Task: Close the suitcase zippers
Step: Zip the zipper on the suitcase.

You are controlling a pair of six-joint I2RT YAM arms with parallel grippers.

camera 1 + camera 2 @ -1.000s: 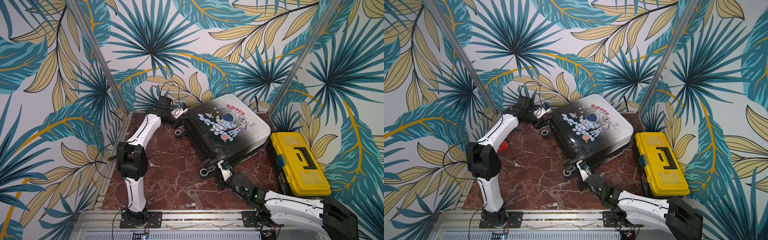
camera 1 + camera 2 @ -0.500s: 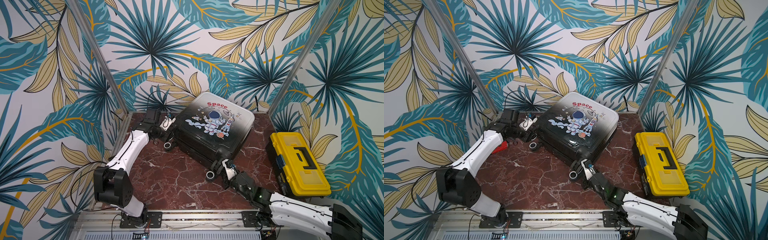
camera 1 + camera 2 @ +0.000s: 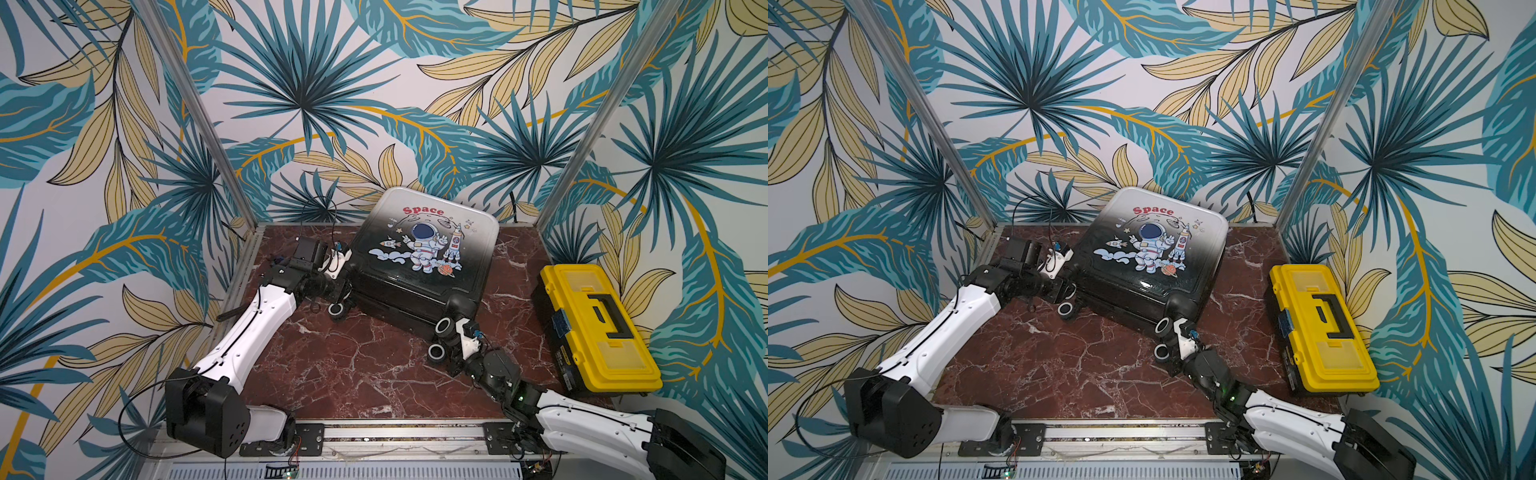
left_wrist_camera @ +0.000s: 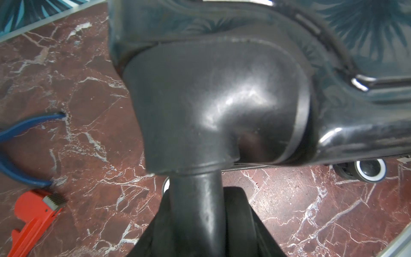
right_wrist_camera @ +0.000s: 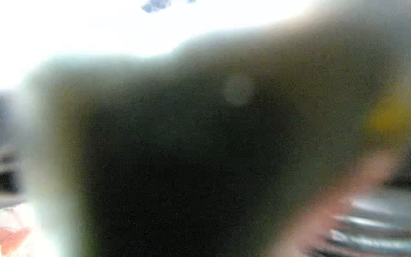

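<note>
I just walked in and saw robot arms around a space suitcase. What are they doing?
Two robot arms are working on the suitcase, which lies flat on the table, astronaut side up. The left hand seems to grip a corner wheel. The right hand is shut beside two wheels at the next corner; whether it pinches a zipper pull is hidden. The yellow toolbox sits untouched to the side.

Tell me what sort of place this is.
Probably a staged robot test booth, not a real room: leaf-print panels on metal posts box in a marble-look table, with the left arm and right arm bolted to its front rail.
</note>
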